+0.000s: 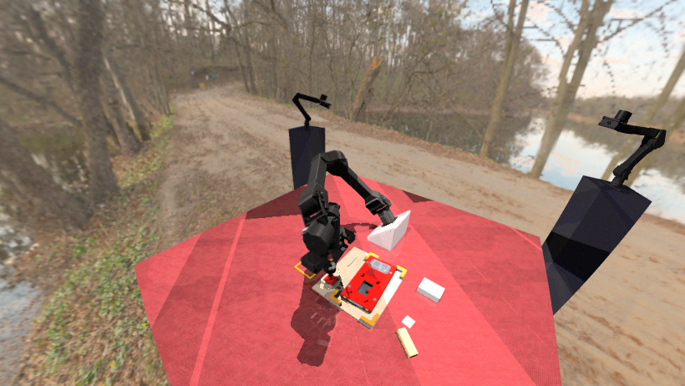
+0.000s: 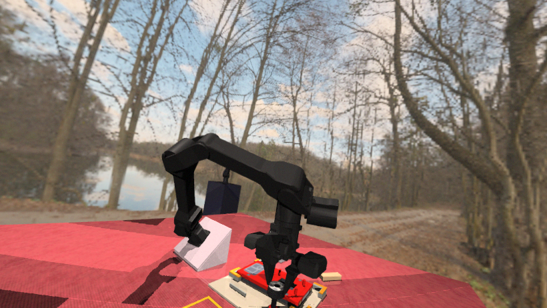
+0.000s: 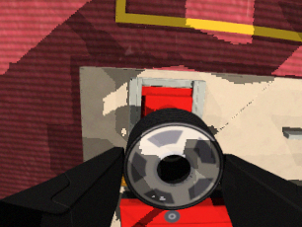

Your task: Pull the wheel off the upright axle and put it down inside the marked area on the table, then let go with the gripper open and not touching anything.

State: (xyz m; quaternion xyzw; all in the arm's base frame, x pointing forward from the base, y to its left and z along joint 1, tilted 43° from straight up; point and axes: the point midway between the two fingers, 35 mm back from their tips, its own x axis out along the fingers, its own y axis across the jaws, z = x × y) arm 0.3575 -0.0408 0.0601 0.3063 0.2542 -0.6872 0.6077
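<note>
My gripper [image 1: 332,268] [image 2: 276,285] [image 3: 172,161] is shut on the wheel, with one finger on each side. The wheel [image 2: 276,292] [image 3: 150,143] is black-rimmed with a grey spoked face and a dark centre hole, and is held roughly level. It hangs over the red axle mount [image 1: 329,278] [image 3: 168,101], with a gap below it in the top view. Part of the mount or axle shows below the wheel in the exterior view. Whether the axle's tip is inside the hub is hidden. The marked area, a yellow outline [image 1: 302,271] [image 2: 208,297] [image 3: 222,27], lies beside the board.
A beige board [image 1: 347,260] [image 2: 221,287] [image 3: 247,109] carries the mount and a red panel [image 1: 379,282] [image 2: 247,273] between yellow-orange corner brackets. A white wedge [image 1: 393,236] [image 2: 219,247] stands at the arm's base. A white box [image 1: 430,290] and a tan block [image 1: 407,342] lie beyond the board.
</note>
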